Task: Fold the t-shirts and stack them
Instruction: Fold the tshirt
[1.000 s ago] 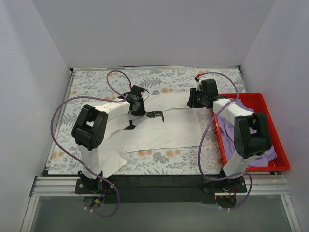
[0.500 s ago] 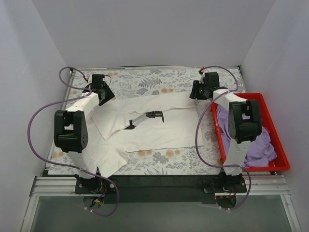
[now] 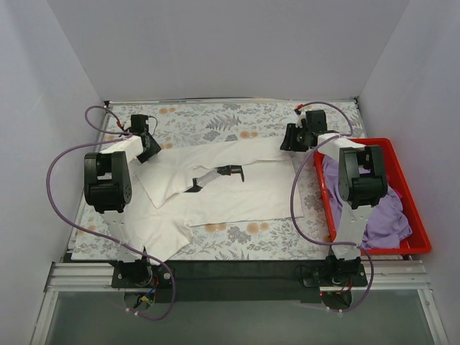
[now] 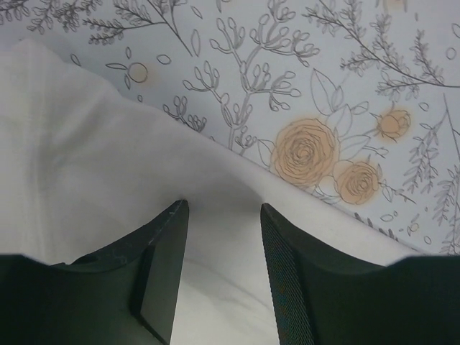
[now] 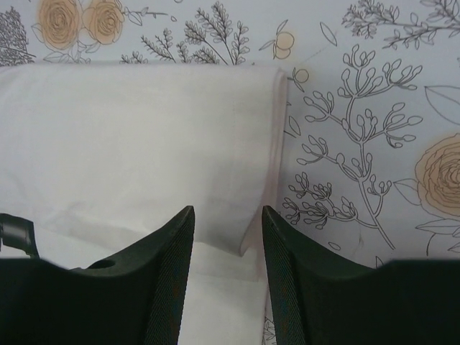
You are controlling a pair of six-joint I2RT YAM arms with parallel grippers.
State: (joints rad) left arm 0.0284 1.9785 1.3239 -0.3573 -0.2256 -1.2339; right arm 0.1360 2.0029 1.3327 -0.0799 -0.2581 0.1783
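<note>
1. Hovering over the far-left part of the white t-shirt (image 3: 244, 194), the left gripper (image 4: 219, 215) has its jaws parted by a moderate gap, and nothing is clamped between them
2. Both of its dark fingers (image 4: 162, 251) sit above white fabric. The shirt's edge runs diagonally just beyond the tips, and past that edge lies the floral tablecloth (image 4: 323, 72). Whether the tips actually press on the cloth cannot be told
3. Between the two sets of jaws, the white t-shirt lies spread across the tablecloth. Its black robot-arm graphic (image 3: 219, 175) faces up, closer to the arm bases than either gripper
4. At the shirt's far-right corner, the right gripper (image 5: 226, 215) is spread about as wide as the left and grips nothing. A hemmed edge of the shirt runs straight away from the gap. White fabric lies in the gap and ahead of the left-hand finger, and bare tablecloth lies ahead of the right-hand finger. Contact between tips and cloth cannot be judged here either
5. Right of those jaws stands the red bin (image 3: 376, 141), with the lavender t-shirt (image 3: 388, 215) crumpled inside, apart from the white one and from both grippers
</note>
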